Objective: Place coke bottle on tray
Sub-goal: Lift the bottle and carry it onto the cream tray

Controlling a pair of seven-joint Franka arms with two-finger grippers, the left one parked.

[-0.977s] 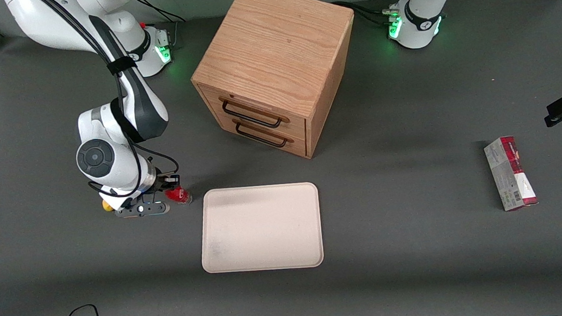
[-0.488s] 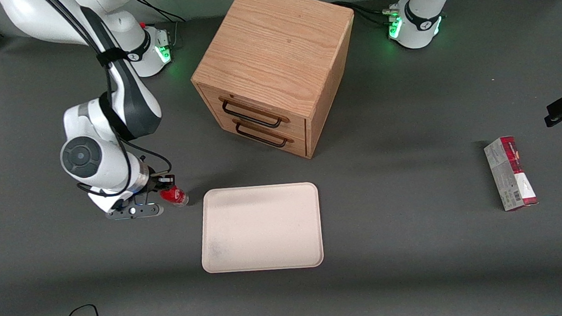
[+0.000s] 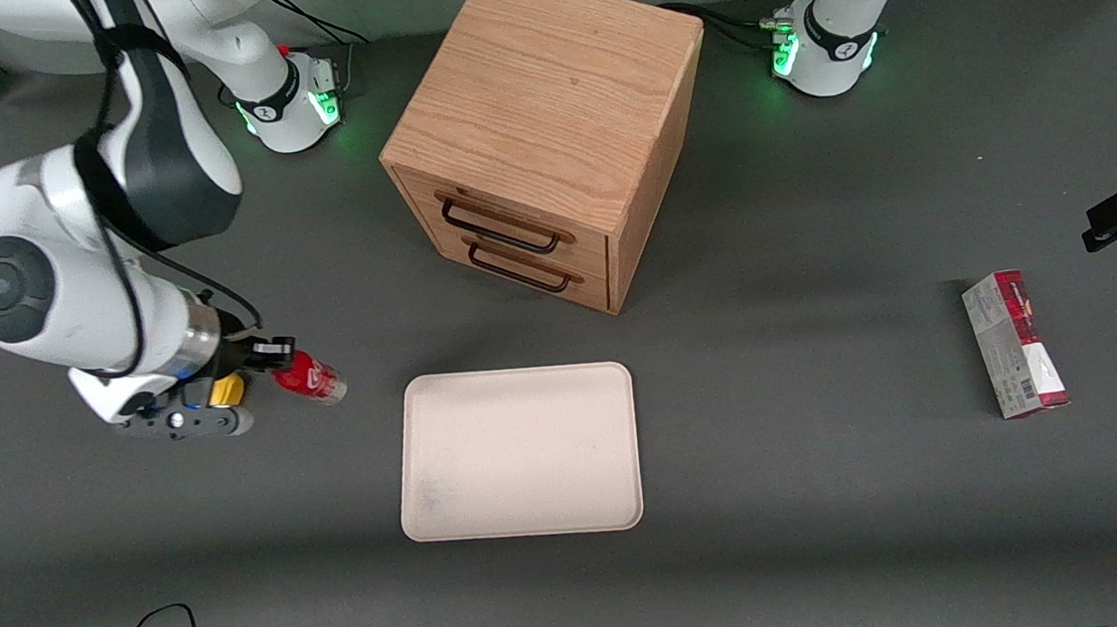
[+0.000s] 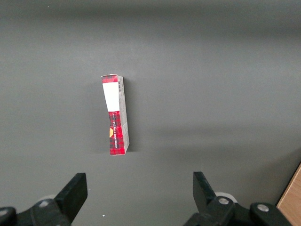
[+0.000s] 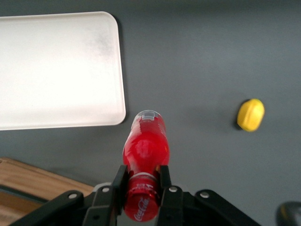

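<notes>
My right gripper (image 3: 275, 360) is shut on the coke bottle (image 3: 310, 380), a small red bottle with a red cap. It holds the bottle by the neck, lifted off the table, toward the working arm's end from the tray. In the right wrist view the two fingers (image 5: 120, 181) clamp the bottle's cap end, and the bottle (image 5: 146, 143) hangs above grey table beside the tray's corner. The tray (image 3: 520, 451) is cream-white, flat and bare, and lies in front of the wooden cabinet; it also shows in the right wrist view (image 5: 56, 70).
A yellow lemon-shaped object (image 3: 226, 389) lies on the table under my wrist; it also shows in the right wrist view (image 5: 250, 114). The wooden two-drawer cabinet (image 3: 544, 135) stands farther from the front camera than the tray. A red-and-grey carton (image 3: 1014, 344) lies toward the parked arm's end.
My right gripper has risen with the coke bottle in it and drifted away from the tray, toward the working arm's end. The lemon-shaped object now shows under the wrist.
</notes>
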